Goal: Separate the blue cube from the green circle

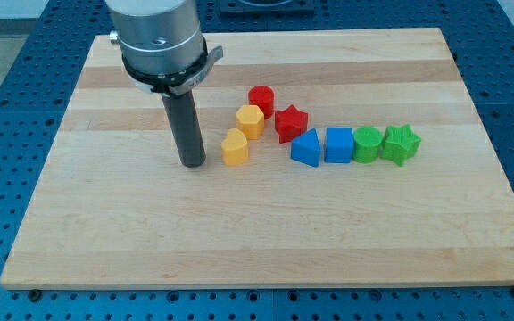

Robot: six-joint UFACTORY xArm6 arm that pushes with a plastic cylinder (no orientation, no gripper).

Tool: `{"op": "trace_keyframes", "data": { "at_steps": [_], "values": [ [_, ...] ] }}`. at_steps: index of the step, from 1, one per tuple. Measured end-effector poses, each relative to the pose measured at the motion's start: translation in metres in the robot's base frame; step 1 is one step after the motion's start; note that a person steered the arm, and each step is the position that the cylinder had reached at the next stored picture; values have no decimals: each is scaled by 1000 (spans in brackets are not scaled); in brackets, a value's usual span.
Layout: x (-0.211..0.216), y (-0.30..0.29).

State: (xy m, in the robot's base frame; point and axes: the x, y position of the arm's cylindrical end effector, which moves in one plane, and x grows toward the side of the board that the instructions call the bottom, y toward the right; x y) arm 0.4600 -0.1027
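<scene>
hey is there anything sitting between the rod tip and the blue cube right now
Yes. My tip is at the view's left of the cluster. On the way to the blue cube lie the yellow heart-like block beside the tip, then the blue triangular block, touching the cube's left side. The green circle sits against its right.

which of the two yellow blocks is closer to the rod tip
The lower yellow block, just to the view's right of my tip. The other yellow block sits further up and right, beside the red cylinder.
</scene>
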Motion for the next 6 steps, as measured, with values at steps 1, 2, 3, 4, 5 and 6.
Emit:
{"op": "trace_keyframes", "data": {
  "at_steps": [1,2,3,4,5,6],
  "values": [
    [3,4],
    [4,15],
    [1,37],
    [0,60],
    [0,63],
    [3,63]
  ]
}}
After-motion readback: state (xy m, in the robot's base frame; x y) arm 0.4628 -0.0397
